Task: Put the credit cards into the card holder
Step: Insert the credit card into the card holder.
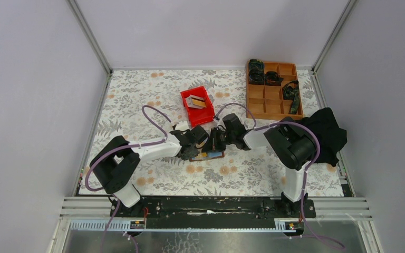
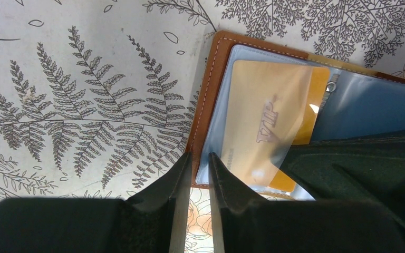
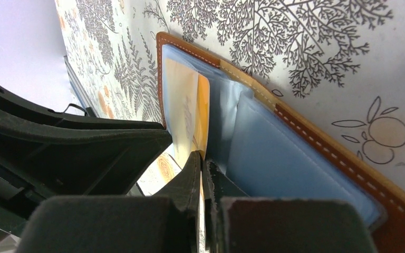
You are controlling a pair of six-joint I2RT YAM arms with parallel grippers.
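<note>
Open card holder (image 1: 209,155) at centre of the overhead view, flat on the leaf-patterned table (image 1: 137,105). A gold VIP card (image 2: 263,126) lies partly under its clear pocket (image 2: 216,105) (the card's right edge shows brighter, uncovered). Left gripper (image 2: 200,161), lower centre of its wrist view: jaws a narrow slit apart at the holder's bottom-left corner, whether pinching it cannot be told; right gripper (image 3: 201,158): clenched shut, tips at the edge of card and pocket. Further credit cards (image 1: 197,100) lie in the red bin (image 1: 203,119), above centre.
</note>
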